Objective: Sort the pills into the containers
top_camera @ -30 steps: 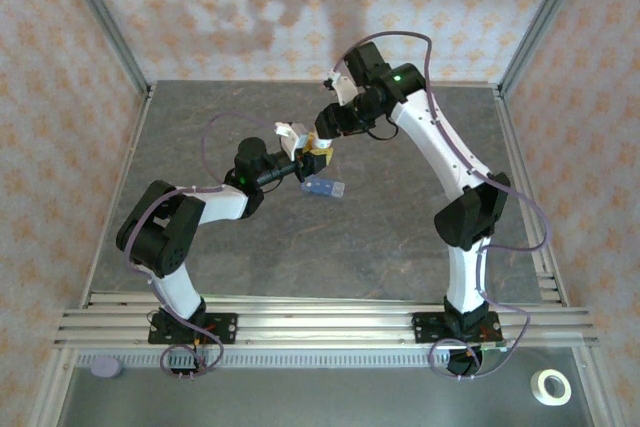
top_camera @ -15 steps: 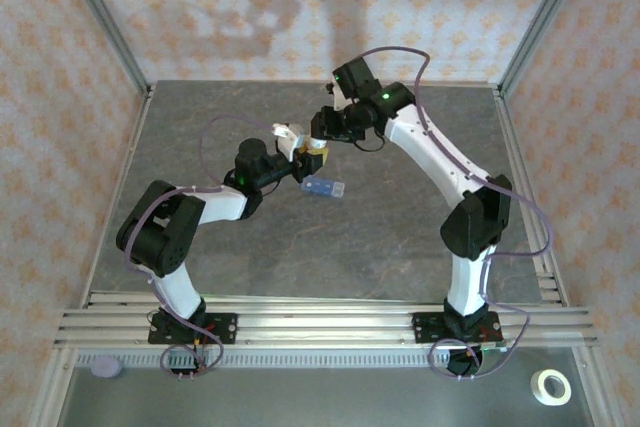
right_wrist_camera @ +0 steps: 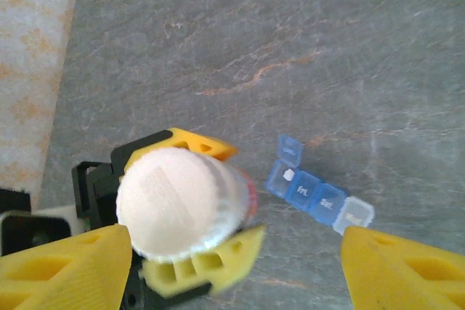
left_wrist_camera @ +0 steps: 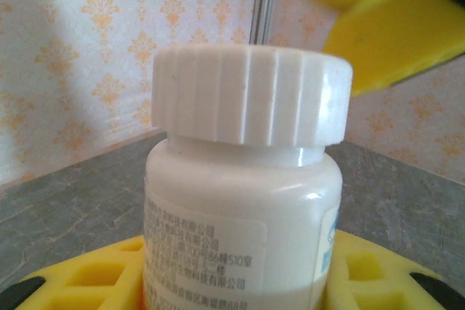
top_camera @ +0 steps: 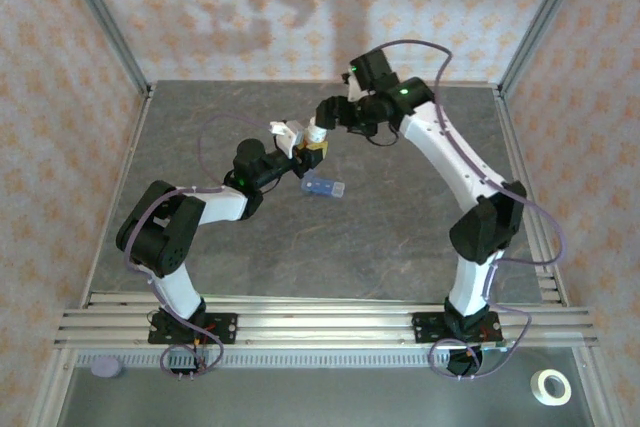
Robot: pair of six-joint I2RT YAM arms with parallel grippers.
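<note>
A white pill bottle (left_wrist_camera: pixel 240 201) with a ribbed white cap (right_wrist_camera: pixel 173 202) stands upright between the yellow fingers (right_wrist_camera: pixel 211 266) of my left gripper (left_wrist_camera: pixel 240 281), which is shut on its body. My right gripper (right_wrist_camera: pixel 236 245) hovers just above the cap, open, its fingers (right_wrist_camera: pixel 69 266) wide of the cap on both sides. In the top view the left gripper (top_camera: pixel 303 150) and right gripper (top_camera: pixel 322 125) meet over the table's middle. The blue containers strip (right_wrist_camera: pixel 320 195) lies flat beside them, one lid up, with a white pill (right_wrist_camera: pixel 288 175) in that compartment. The strip (top_camera: pixel 323 186) sits in front of the bottle.
The grey table (top_camera: pixel 400 237) lies open to the right and front. Patterned walls and metal posts (top_camera: pixel 105 22) close off the back and sides. A tape roll (top_camera: pixel 550 387) and a grey disc (top_camera: pixel 106 369) lie on the shelf below the rail.
My right gripper, which was closed around the bottle's cap, has opened and its arm has drawn back slightly. The left arm holds the bottle in the same place.
</note>
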